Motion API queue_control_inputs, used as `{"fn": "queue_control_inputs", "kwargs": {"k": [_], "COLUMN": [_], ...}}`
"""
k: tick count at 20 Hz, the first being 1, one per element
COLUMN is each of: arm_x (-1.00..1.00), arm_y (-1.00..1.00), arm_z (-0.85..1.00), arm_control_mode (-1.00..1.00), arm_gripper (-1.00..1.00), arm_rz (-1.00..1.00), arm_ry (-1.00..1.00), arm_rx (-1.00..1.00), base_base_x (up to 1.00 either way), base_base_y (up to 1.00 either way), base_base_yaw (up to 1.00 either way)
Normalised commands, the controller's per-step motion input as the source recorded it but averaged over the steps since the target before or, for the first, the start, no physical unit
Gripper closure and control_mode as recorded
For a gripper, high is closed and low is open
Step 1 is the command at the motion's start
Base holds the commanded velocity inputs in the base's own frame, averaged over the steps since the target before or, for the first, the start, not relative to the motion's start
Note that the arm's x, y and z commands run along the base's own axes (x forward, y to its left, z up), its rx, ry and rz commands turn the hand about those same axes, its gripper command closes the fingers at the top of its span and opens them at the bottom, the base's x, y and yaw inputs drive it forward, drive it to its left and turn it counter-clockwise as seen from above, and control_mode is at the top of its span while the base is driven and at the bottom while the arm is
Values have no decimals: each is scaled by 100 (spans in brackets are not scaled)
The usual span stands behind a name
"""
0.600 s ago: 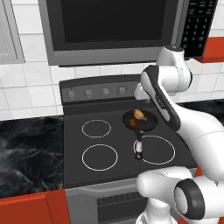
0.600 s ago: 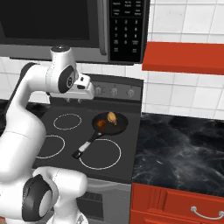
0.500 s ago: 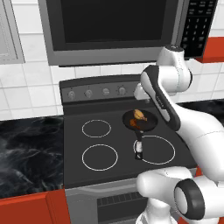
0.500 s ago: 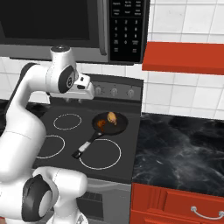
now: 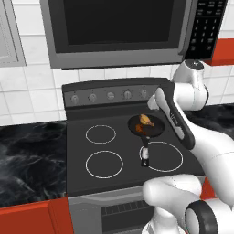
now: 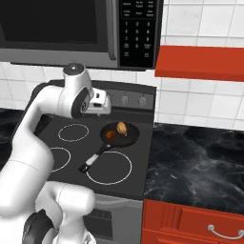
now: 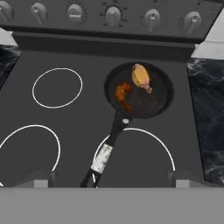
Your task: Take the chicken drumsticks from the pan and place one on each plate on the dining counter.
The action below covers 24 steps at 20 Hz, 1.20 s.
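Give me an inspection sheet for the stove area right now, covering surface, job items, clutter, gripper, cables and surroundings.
Surface: black stovetop with four white burner rings, flanked by black marble counter.
Job's things: black pan on the rear right burner, its handle reaching over the front right ring; two chicken drumsticks inside, a pale golden one and a darker orange one.
Clutter: nothing seen.
Gripper: gripper open, raised above the stove's front edge, holding nothing.
Cables: nothing seen.
Surroundings: microwave above the stove, knob panel, white tiled wall, red cabinets.
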Motion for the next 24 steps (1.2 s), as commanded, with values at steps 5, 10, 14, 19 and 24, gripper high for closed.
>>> {"fn": "queue_control_inputs", "kwargs": {"k": [5,10,14,19,24], "arm_x": [11,32,44,53,56], "arm_y": [-43,-38,-27,-15,0], "arm_z": [-31,-31,-31,-32,-45], "arm_control_mode": [-100,-100,-100,-100,-100], "arm_gripper": [-100,-100,-100,-100,-100], "arm_rz": [0,0,0,0,2], "arm_ry": [-14,-4,0,0,0], "arm_rx": [0,3,4,2,0], "base_base_x": [0,0,0,0,0], "base_base_y": [0,0,0,0,0], "base_base_yaw": [0,0,0,0,0]}}
